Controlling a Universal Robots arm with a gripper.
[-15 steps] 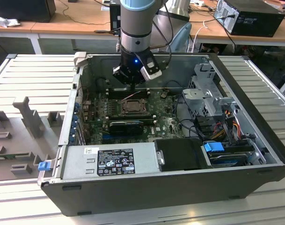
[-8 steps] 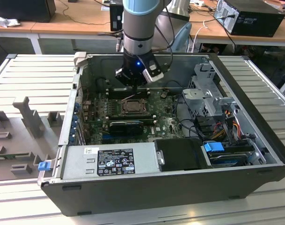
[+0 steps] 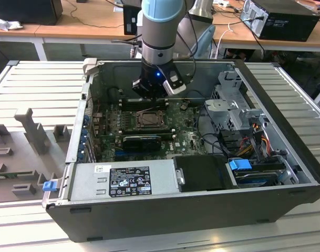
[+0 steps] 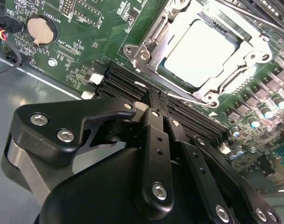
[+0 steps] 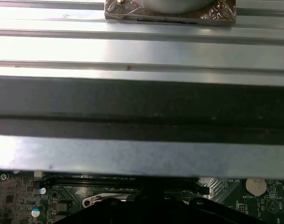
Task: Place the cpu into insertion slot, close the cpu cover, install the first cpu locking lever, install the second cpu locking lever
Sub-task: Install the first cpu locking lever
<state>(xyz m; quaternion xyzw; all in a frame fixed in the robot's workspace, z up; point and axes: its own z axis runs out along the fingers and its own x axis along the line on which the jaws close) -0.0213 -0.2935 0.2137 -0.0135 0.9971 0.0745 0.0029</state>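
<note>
The cpu [image 4: 202,49] lies flat in the insertion slot [image 3: 149,119] on the green motherboard, its pale metal face showing through the window of the cpu cover [image 4: 256,46]. The silver cover lies down over it. A thin silver locking lever [image 4: 188,99] runs along the socket's near edge in the second wrist view. My gripper [image 4: 155,95] is shut, its black fingers [image 4: 155,135] pressed together with their tips right at that lever; I cannot tell whether they touch it. In the exterior view the gripper [image 3: 154,90] hangs just behind the socket, low inside the case.
Black memory slots [image 4: 128,79] lie beneath the fingers, beside the socket. A coin battery [image 4: 41,29] sits off to one side. The power supply [image 3: 123,181], a drive cage [image 3: 238,105] with cables and the case walls [image 5: 142,107] ring the board.
</note>
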